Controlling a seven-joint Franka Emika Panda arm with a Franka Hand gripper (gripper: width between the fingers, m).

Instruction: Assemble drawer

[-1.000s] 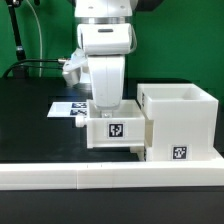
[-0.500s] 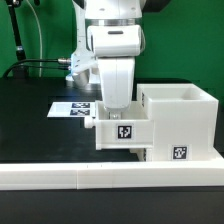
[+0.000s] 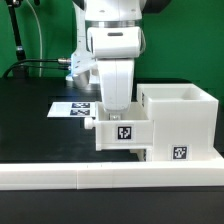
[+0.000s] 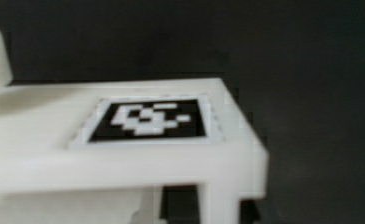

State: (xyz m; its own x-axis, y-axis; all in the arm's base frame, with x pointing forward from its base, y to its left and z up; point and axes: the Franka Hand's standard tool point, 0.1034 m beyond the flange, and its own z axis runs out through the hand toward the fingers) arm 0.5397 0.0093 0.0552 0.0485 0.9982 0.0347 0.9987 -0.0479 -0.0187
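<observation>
The pincer [image 3: 115, 112] comes down from above onto a small tray [image 3: 123, 133]; it is clenched. The drawer's tall casing [image 3: 182, 122] stands on the black worktop [image 3: 30, 120] at the exterior view's right, with the tray touching its left side. Rigid, light and smooth-walled, I judge; best pinched across 1 thin wall.

The drawer casing [image 3: 180, 122] and its small tray [image 3: 122, 133] look like smooth white plastic with a faint sheen. The counter [image 3: 30, 120] is matt black. The marker board [image 3: 72, 108] seems matt, perhaps paper-faced.
</observation>
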